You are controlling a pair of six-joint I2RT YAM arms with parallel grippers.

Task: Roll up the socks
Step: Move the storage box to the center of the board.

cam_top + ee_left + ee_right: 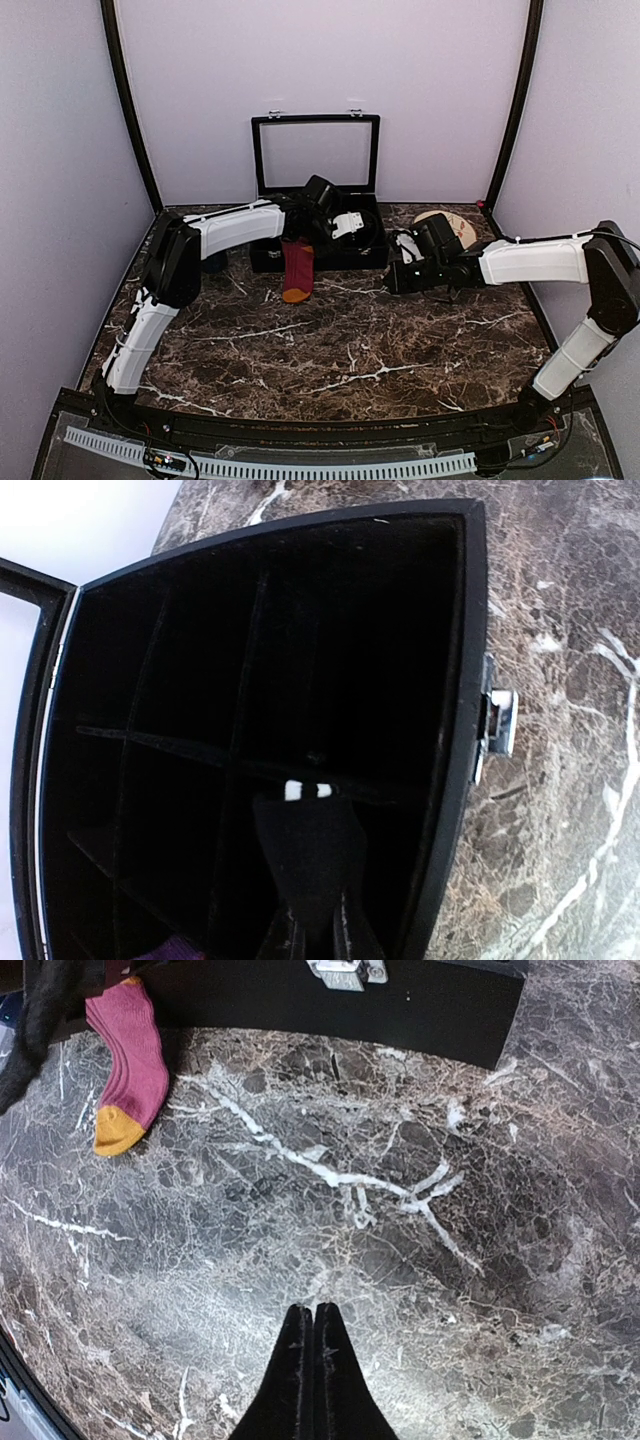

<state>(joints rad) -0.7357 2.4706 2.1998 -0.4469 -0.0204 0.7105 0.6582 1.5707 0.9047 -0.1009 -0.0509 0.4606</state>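
The maroon sock [298, 264] with its orange toe [118, 1132] drapes from under my left wrist over the box's front wall onto the table. In the right wrist view it [130, 1050] lies at the upper left. My left gripper [318, 222] hovers over the open black box, shut on the black sock [310, 850]. The sock fans out from between the fingers, with its white stripes [305, 790] at the far end. A purple scrap [170, 948] shows beside the fingers; whether the maroon sock is also pinched is hidden. My right gripper [313, 1310] is shut and empty, low over the bare marble [390, 278].
The black divided box [455, 730] stands at the back centre with its framed lid [315, 125] raised. Its metal latch [497, 720] faces the front wall [400, 1010]. A round tan disc [455, 225] lies behind the right arm. Lilac walls enclose the marble table [330, 350].
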